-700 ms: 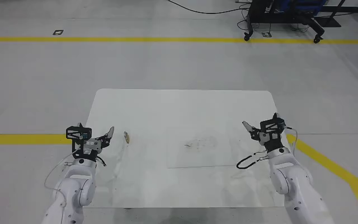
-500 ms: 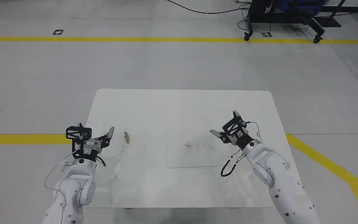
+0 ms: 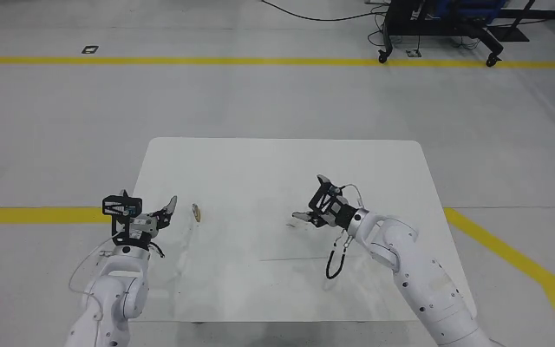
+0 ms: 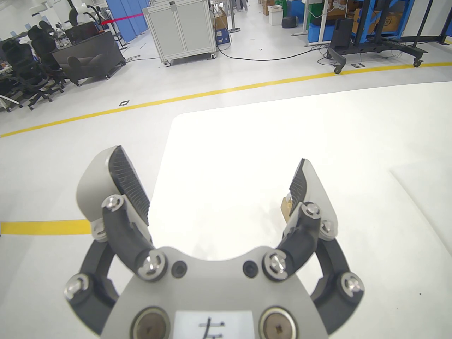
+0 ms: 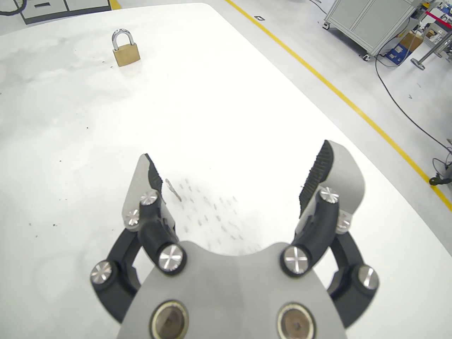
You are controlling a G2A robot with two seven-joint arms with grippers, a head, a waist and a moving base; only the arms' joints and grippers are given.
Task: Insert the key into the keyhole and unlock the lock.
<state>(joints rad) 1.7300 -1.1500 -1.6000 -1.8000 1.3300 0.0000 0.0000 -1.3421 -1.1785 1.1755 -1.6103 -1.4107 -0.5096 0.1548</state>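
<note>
A small brass padlock (image 3: 198, 212) with a steel shackle stands on the white table (image 3: 260, 165) near its left side; it also shows in the right wrist view as the padlock (image 5: 125, 52). My left gripper (image 3: 149, 208) is open just left of it, and the padlock (image 4: 286, 206) peeks out behind one finger of that left gripper (image 4: 210, 156). A thin metal key (image 5: 173, 189) lies flat near the table's middle, the key (image 3: 293, 225). My right gripper (image 3: 310, 199) hovers open over it, the key close beside one finger of the right gripper (image 5: 236, 153).
The tabletop around the key carries faint scuff marks (image 5: 219, 209) and dark specks. A black cable (image 3: 334, 260) loops from the right arm. Yellow floor lines (image 3: 260, 61) run past the table, with a black equipment cart (image 3: 442, 26) far behind.
My right arm has swung from the table's right edge leftward to the middle, ending over the key. The left arm and the padlock have stayed put.
</note>
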